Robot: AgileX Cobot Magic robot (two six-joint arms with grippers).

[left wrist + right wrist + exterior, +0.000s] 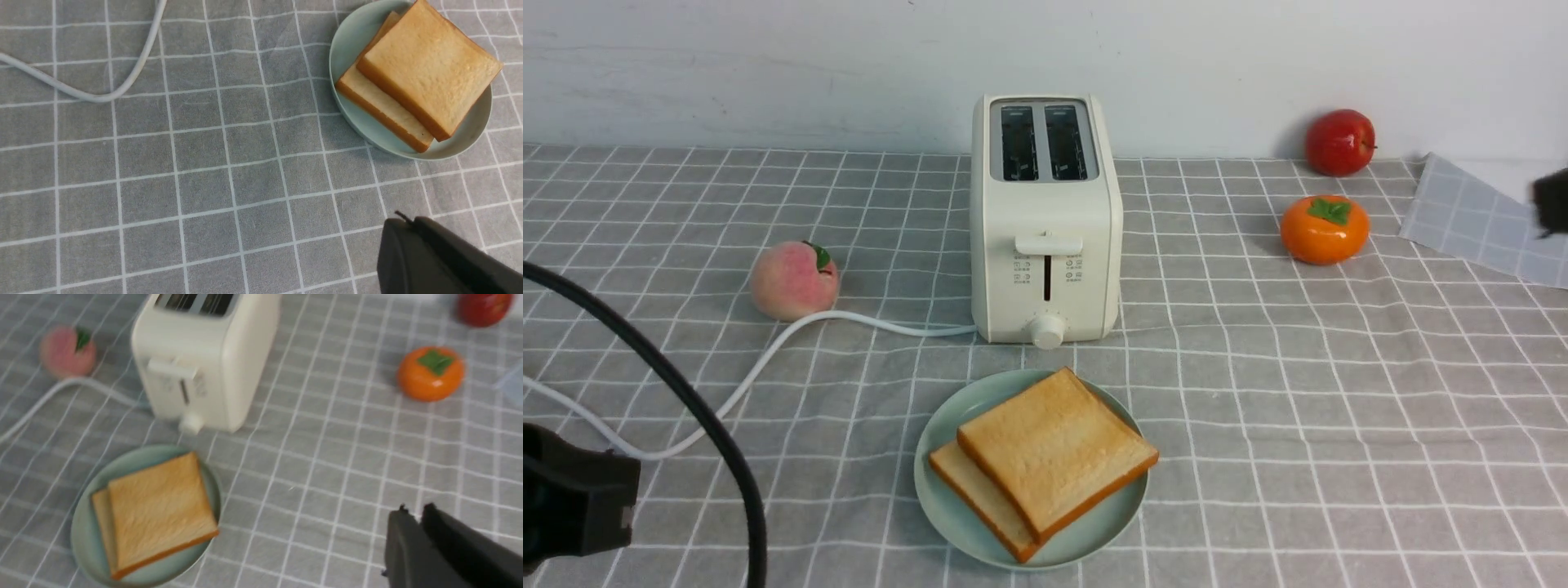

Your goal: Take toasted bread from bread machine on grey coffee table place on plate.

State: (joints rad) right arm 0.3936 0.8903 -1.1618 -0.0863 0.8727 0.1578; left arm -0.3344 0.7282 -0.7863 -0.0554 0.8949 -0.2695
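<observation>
Two slices of toasted bread (1055, 450) lie stacked on the mint-green plate (935, 482) in front of the cream bread machine (1045, 237), whose two slots look empty. They also show in the left wrist view (429, 65) and in the right wrist view (159, 506). My left gripper (408, 220) is shut and empty above the grey checked table, to the left of the plate (347, 41). My right gripper (414, 508) is shut and empty, well to the right of the plate (86, 535) and the bread machine (204, 359). In the front view only dark edges of the arms show, the left one (572, 498) and the right one (1550, 200).
A peach (794, 280) lies left of the bread machine, beside its white cord (768, 351). A red apple (1339, 142) and an orange persimmon (1325, 229) sit at the back right. A folded cloth corner (1478, 216) lies far right. A black cable (686, 392) arcs at the left.
</observation>
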